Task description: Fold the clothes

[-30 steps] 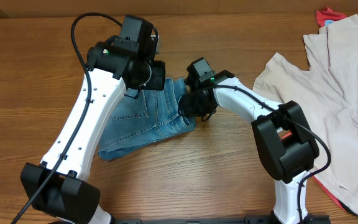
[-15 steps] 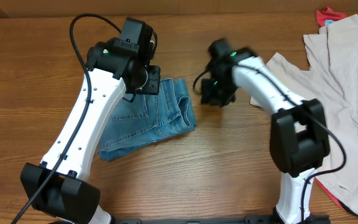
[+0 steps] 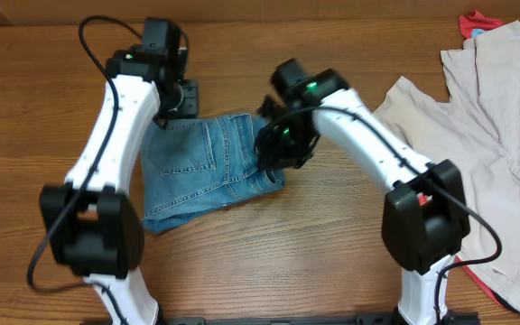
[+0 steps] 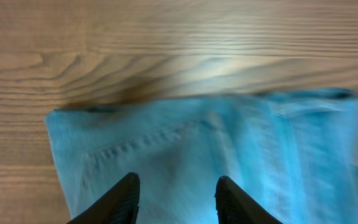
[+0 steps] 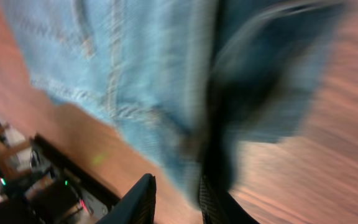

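Note:
The clothes are light blue jeans [image 3: 208,167], folded into a compact stack left of the table's middle. My left gripper [image 3: 177,99] hovers at the stack's far left corner. In the left wrist view it [image 4: 178,190] is open above the denim [image 4: 197,143] with nothing between the fingers. My right gripper [image 3: 280,144] is at the stack's right edge. The right wrist view is blurred: its fingers [image 5: 143,200] stand slightly apart, with the jeans' edge [image 5: 135,62] just ahead and wood showing in the gap.
A large beige garment [image 3: 495,135] is spread over the right side of the wooden table [image 3: 332,253]. A small red cloth [image 3: 477,20] peeks out at the far right corner. Both arm bases stand at the near edge.
My left arm swung left to the jeans' far left corner. My right gripper lifted away to the right, then came back to the stack's right edge with its jaws parted.

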Tool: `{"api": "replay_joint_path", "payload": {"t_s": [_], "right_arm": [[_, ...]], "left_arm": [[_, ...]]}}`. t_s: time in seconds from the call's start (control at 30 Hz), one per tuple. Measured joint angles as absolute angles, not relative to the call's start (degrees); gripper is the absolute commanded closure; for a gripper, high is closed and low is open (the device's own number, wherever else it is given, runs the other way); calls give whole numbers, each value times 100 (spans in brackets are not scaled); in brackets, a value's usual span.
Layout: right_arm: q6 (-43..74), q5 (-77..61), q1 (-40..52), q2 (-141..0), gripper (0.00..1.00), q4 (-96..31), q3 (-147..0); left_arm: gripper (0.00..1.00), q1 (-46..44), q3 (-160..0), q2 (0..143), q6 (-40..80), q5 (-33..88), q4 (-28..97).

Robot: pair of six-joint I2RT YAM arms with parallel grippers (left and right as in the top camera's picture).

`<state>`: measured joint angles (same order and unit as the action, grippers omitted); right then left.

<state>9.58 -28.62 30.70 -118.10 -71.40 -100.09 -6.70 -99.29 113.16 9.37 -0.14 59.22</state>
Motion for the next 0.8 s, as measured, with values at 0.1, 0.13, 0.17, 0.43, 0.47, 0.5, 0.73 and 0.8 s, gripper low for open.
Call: {"api": "replay_joint_path", "payload": {"t_s": [0.1, 0.13, 0.17, 0.43, 0.47, 0.5, 0.73, 0.8], "right_arm": [[956, -2912, 3380, -11810, 72, -7041, -10009], [958, -2923, 3483, -11813, 72, -7002, -10009], [956, -2921, 3540, -11810, 72, -6989, -10009], [1066, -2460, 3684, -11813, 67, -6744, -9994], [1066, -2410, 3682, -11810, 67, -6613, -9961], [1070, -2355, 3677, -11813, 67, -6475, -9918], [1070, -2165, 3677, -12108, 67, -6025, -9653], [1072, -2051, 3677, -12228, 67, -6058, -9625]], "left_arm": [[57, -436, -9929, 11802, 854, 60, 5822], [58, -377, -9929, 11966, 834, 84, 5808], [58, -342, -9926, 12099, 825, 95, 5811], [55, -329, -9924, 12619, 725, 172, 6038], [55, -329, -9924, 12634, 725, 172, 6121], [55, -327, -9926, 12641, 725, 172, 6206], [64, -327, -9924, 12648, 722, 169, 6737], [69, -327, -9926, 12648, 703, 169, 6982]]}}
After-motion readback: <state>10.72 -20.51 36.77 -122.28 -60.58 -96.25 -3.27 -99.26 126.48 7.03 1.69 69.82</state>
